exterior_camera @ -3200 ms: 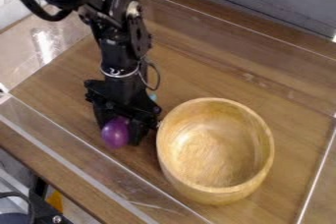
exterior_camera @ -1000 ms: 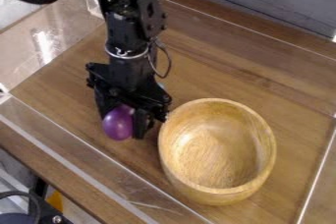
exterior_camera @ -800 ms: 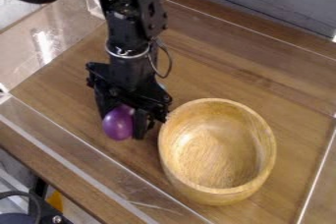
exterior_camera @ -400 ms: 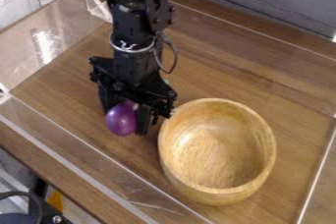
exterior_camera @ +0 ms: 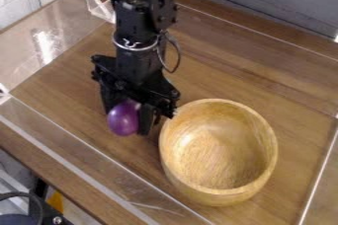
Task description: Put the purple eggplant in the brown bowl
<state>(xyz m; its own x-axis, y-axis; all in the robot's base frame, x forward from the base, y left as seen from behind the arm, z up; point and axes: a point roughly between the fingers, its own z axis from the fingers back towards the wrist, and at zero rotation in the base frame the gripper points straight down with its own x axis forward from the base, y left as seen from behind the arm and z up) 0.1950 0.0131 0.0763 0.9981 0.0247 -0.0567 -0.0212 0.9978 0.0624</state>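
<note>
- The black robot arm [exterior_camera: 136, 12] entered from the 11 o'clock corner of the view and stood nearly vertical over the wooden tabletop [exterior_camera: 238, 66], wrist directed straight down.
- The gripper [exterior_camera: 129, 111] hung at the lower end of the arm, at about 9 o'clock from the brown bowl [exterior_camera: 218, 150] and just beside its rim.
- The fingers [exterior_camera: 154, 108] were set apart and clasped around the purple eggplant [exterior_camera: 123, 119], one dark finger on either side of it.
- The purple eggplant sat between the fingers with its rounded lower end exposed beneath them. Whether that end touched the tabletop or hung just clear of it could not be determined.
- The purple eggplant lay outside the brown bowl, near the bowl's 9 o'clock edge; no contact between the two was visible.
- The brown bowl stood upright on the tabletop toward the 4 o'clock part of the view, its interior showing bare wood grain.
- A clear plastic wall [exterior_camera: 79, 185] bordered the tabletop along the near edge.
</note>
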